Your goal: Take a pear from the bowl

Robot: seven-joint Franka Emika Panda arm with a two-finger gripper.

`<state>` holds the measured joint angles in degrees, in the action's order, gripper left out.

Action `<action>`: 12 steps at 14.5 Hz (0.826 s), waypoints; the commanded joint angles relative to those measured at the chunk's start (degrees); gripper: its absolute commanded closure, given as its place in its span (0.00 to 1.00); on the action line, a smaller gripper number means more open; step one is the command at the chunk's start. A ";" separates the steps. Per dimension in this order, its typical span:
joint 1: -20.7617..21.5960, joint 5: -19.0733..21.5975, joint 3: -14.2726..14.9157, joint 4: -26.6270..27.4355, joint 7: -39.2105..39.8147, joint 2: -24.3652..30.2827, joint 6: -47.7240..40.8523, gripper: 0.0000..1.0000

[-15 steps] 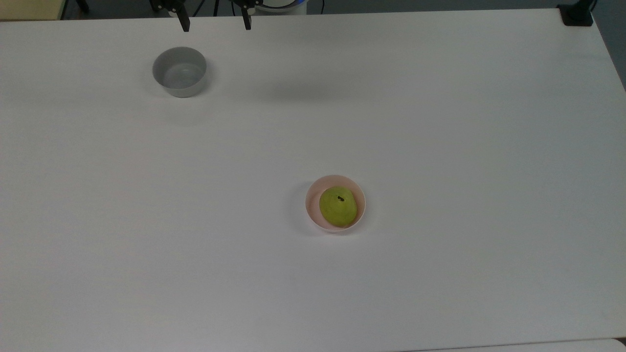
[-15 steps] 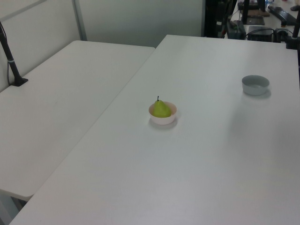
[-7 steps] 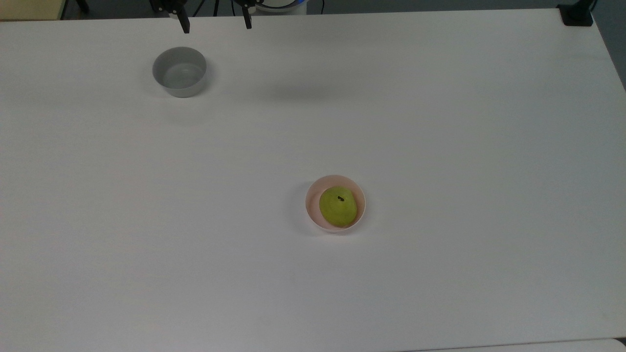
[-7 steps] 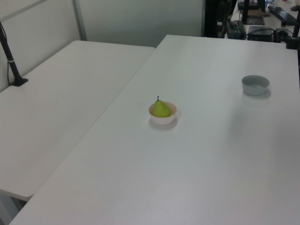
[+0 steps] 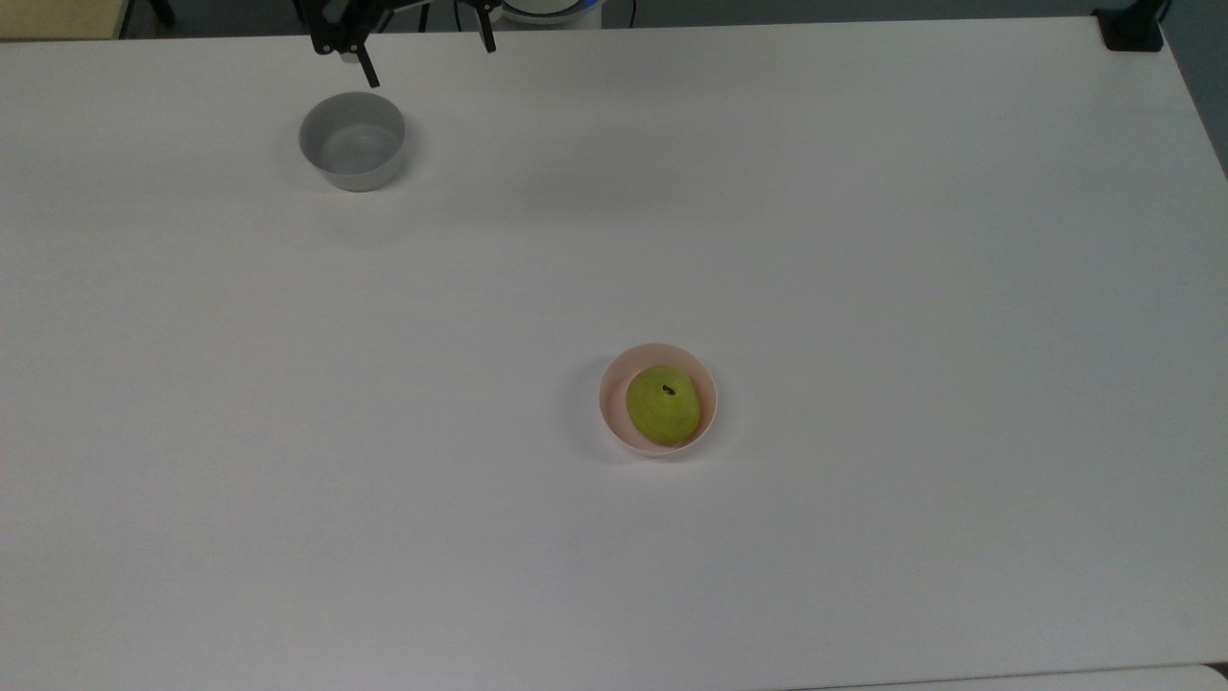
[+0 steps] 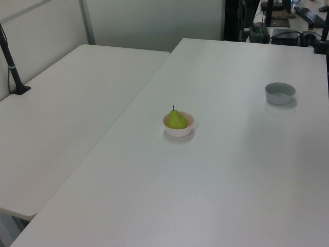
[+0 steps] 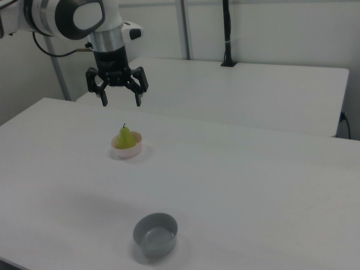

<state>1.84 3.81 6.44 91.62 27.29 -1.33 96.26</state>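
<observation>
Since a second ago, the gripper (image 5: pixel 427 62) is the one thing shifting: in the top view its finger (image 5: pixel 366 67) on the top view's left is reaching lower in the picture, almost level with the far rim of the grey bowl (image 5: pixel 352 140), while the other finger is staying near the table's far edge. The pear and both bowls are lying where they were.

One pear (image 5: pixel 663 406), one pink bowl (image 5: pixel 611 395) and one grey bowl are sitting on the white table (image 5: pixel 863 288). The pear is standing upright inside the pink bowl, stem up, near the table's middle; the left view is showing it (image 6: pixel 178 120) in the bowl (image 6: pixel 178 131) too, with the grey bowl (image 6: pixel 280 93) well apart from it.

The gripper (image 7: pixel 121 103) is hanging in the air with its fingers spread wide and nothing between them.

Bare table is lying open all around the pink bowl (image 7: pixel 127 152), well in from every edge. A second white table (image 6: pixel 61 123) is standing alongside.

In the top view the arm and most of the gripper are being cut off by the upper border. In the right view the arm (image 7: pixel 73 17) is running out at the right view's left edge.
</observation>
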 commanded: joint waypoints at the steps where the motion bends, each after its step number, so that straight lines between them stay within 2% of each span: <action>1: 2.37 -0.21 -0.02 0.32 -3.71 -1.48 4.27 0.00; 7: 8.08 -0.56 -0.11 0.14 -21.99 -7.62 14.12 0.00; 12: 9.67 -0.04 -0.11 0.14 -23.42 -13.16 21.15 0.00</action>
<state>10.66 3.82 6.01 91.86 5.07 -11.73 113.54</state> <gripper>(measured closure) 0.000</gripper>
